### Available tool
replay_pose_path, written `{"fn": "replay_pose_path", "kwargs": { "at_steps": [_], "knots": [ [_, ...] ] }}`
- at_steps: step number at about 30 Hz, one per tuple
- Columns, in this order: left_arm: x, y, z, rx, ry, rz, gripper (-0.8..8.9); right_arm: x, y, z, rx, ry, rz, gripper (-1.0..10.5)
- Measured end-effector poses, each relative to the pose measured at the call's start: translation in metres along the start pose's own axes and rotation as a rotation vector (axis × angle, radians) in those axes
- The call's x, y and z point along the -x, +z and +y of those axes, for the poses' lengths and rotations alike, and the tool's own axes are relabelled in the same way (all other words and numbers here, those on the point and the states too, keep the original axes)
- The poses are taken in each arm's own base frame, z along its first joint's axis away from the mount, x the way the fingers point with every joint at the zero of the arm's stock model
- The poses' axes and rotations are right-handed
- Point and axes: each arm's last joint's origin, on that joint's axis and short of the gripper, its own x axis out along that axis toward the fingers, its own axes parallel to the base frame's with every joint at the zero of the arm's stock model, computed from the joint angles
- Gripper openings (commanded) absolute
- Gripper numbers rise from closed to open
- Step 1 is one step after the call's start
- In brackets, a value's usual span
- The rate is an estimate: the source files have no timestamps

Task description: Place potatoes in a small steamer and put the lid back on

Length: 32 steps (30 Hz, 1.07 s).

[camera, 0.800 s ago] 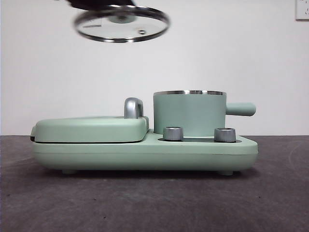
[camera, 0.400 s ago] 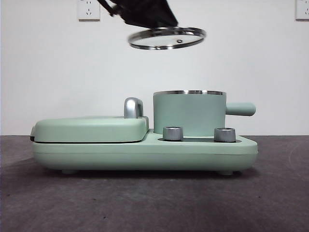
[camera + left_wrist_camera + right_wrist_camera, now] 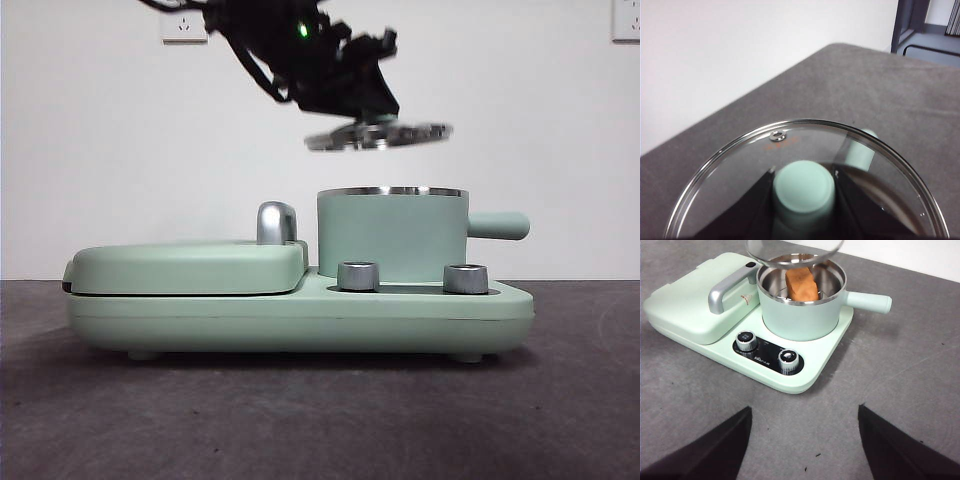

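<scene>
The glass lid (image 3: 385,134) hangs in the air just above the small steamer (image 3: 392,233), a little to its left. My left gripper (image 3: 804,200) is shut on the lid's mint-green knob (image 3: 804,187), and its dark arm comes in from the upper left in the front view. In the right wrist view the orange-brown potato (image 3: 801,284) lies inside the steamer (image 3: 805,310), with the lid's rim (image 3: 790,260) overhead. My right gripper (image 3: 805,445) hangs open and empty over the table, well in front of the appliance.
The steamer stands on a mint-green appliance base (image 3: 300,318) with two steel dials (image 3: 359,276). Beside it lies the flat griddle cover (image 3: 185,266) with a steel handle (image 3: 276,222). The steamer's green side handle (image 3: 498,225) sticks out to the right.
The lid has travelled from the upper left to the right and down, and now sits close above the steamer. More of the left arm shows in the front view.
</scene>
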Motion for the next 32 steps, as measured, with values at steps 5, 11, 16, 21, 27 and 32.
{"fn": "replay_pose_path", "kwargs": {
  "at_steps": [5, 11, 16, 21, 27, 32],
  "knots": [
    [-0.012, -0.015, -0.001, 0.008, -0.007, 0.036, 0.14, 0.0, -0.002, -0.001, -0.001, -0.021, 0.022, 3.3],
    [-0.019, -0.021, -0.004, 0.007, -0.019, 0.037, 0.14, 0.0, -0.002, -0.001, -0.001, -0.022, 0.024, 3.3],
    [-0.02, -0.02, -0.007, 0.0, -0.028, 0.023, 0.14, 0.0, -0.002, -0.001, -0.001, -0.022, 0.024, 3.3],
    [-0.021, -0.021, -0.008, -0.001, -0.033, 0.026, 0.14, 0.0, -0.003, -0.001, -0.001, -0.022, 0.027, 3.3],
    [-0.025, -0.028, -0.008, 0.004, -0.037, 0.05, 0.14, 0.0, -0.003, -0.001, -0.001, -0.022, 0.036, 3.3],
    [-0.025, -0.029, -0.009, -0.016, -0.043, 0.073, 0.14, 0.0, -0.003, -0.001, -0.001, -0.024, 0.036, 3.3]
  ]
}}
